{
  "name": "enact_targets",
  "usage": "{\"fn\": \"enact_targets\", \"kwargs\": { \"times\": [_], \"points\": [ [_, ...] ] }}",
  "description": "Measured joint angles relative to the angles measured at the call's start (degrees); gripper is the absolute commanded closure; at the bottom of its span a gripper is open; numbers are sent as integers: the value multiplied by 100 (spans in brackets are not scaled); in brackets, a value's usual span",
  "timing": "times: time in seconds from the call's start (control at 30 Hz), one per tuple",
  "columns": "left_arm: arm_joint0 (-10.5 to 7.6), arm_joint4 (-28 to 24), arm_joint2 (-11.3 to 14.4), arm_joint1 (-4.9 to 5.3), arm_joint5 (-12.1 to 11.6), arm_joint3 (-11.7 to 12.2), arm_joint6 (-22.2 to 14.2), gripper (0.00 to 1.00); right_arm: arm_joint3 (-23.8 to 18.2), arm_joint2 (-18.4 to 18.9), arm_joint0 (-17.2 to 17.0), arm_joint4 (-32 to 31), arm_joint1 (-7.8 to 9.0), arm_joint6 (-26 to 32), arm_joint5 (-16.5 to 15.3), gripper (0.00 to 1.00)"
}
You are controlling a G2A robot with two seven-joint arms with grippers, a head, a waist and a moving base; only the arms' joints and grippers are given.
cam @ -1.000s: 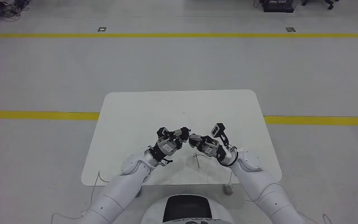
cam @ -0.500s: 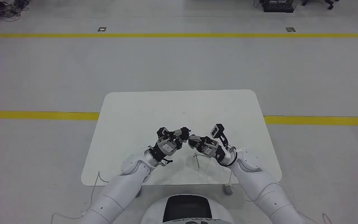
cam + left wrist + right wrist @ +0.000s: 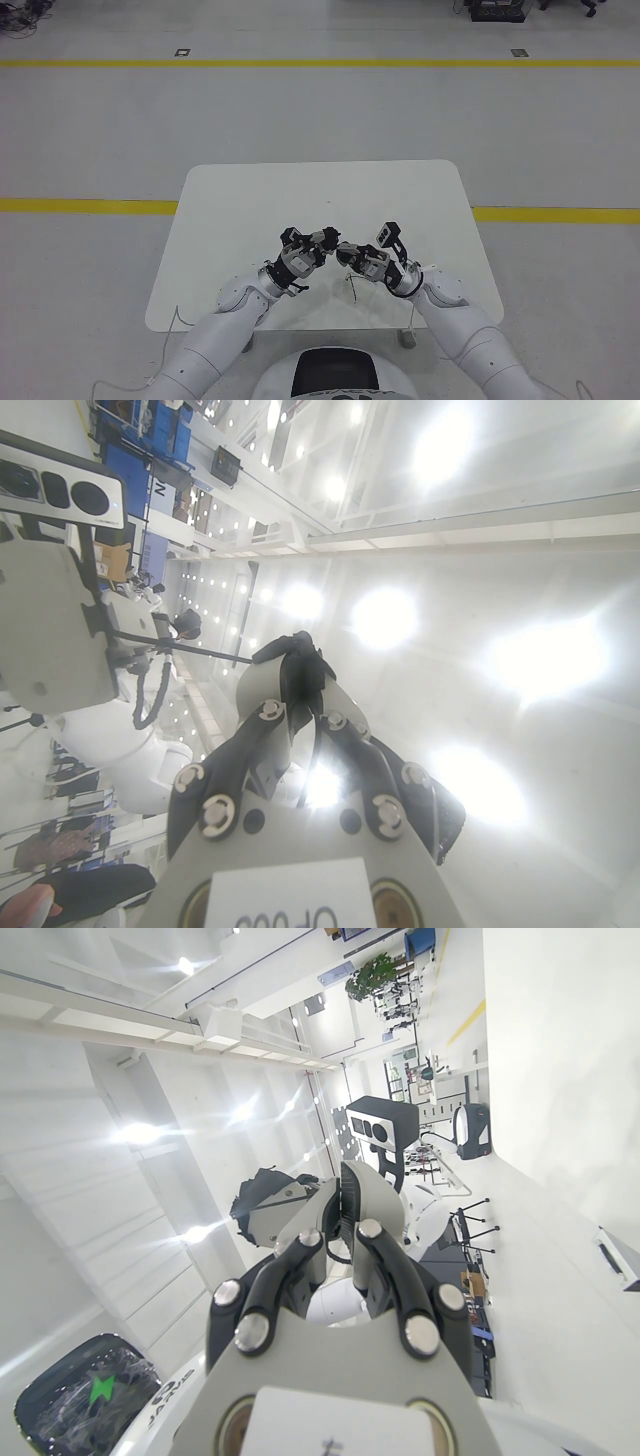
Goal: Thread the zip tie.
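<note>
Arms bent inward; left tool (image 3: 327, 239) pinching zip tie (image 3: 215, 653) beside right tool (image 3: 344, 250).

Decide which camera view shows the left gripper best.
The left wrist view: the left gripper is close up, its fingers shut on the black zip tie. The top view shows it small above the table; the right wrist view shows part of it behind the right gripper.
</note>
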Motion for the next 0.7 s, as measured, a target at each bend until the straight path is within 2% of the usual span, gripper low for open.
{"fn": "enact_targets", "kwargs": {
  "times": [0.07,0.1,0.13,0.4,0.7],
  "points": [
    [0,0,0,0,0,0,0,100,3,1,-1,-5,-1,-24,-6,58],
    [0,0,0,0,0,0,0,100,3,4,-3,-6,-1,-35,-11,50],
    [0,0,0,0,0,0,0,100,2,10,-8,-5,-1,-47,-18,0],
    [0,0,0,0,0,0,0,100,-22,137,-81,0,29,-129,-76,0],
    [0,0,0,0,0,0,0,100,-153,448,-218,202,78,-285,-252,0]
  ]
}}
